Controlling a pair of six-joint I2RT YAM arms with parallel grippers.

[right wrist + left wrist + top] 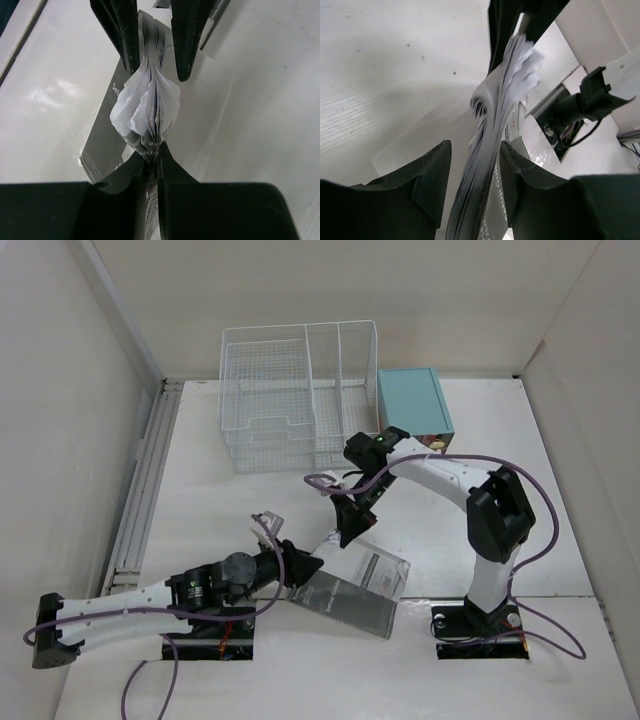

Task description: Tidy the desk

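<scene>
The desk (225,505) is a flat matte white tabletop spanning the whole work area beneath both arms, with two rectangular cutouts at its near edge around the arm bases. A white wire-mesh organizer (300,395), divided into compartments, stands at the far side, with a teal box (412,400) just beside it on the right. The right gripper (152,156) is clamped on the fanned pages of a grey-covered booklet (350,590). The left gripper (475,147) straddles the same booklet at narrow spacing, with a gap visible on one side.

Desk (230,510) bears wire rack (295,400) and teal box (412,400).
</scene>
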